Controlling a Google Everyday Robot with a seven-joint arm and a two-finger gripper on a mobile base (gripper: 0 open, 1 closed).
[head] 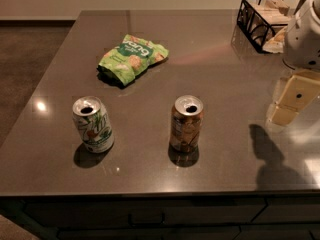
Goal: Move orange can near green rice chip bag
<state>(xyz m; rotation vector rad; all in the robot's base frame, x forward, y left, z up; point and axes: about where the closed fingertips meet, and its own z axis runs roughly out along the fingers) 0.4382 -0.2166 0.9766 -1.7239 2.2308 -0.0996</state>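
Note:
The orange can point(186, 123) stands upright on the dark counter, near the front and middle, with its silver top open. The green rice chip bag point(132, 58) lies flat farther back and to the left of it, well apart from the can. My gripper point(287, 109) hangs above the counter at the right edge of the view, to the right of the orange can and well clear of it. It holds nothing that I can see.
A white can with green markings point(93, 124) stands upright at the front left. A black wire basket point(252, 19) with pale packets sits at the back right. The counter's front edge point(150, 193) runs close below the cans.

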